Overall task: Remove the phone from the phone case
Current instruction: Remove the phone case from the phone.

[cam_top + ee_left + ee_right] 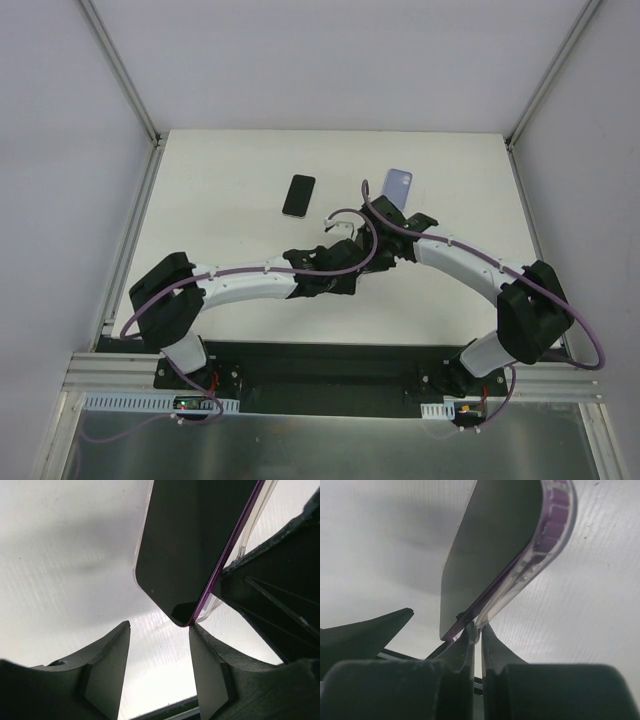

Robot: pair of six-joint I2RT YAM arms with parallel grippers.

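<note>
Right gripper [476, 630] is clamping the likely flexible phone case [547, 550] by its thin lip, holding it tilted near the centre of the overhead view. Left gripper [159, 632] is gaping, empty, beneath the probably rigid, slick phone [195, 540], whose lower corner is showing outside the case; best pinched across its edges

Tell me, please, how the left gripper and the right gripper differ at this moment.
The left gripper is open; the right gripper is shut. The left gripper holds nothing, its fingers just short of the phone's lower corner; the right gripper pinches the edge of the clear case and holds it up. Both point at the same cased phone.
</note>
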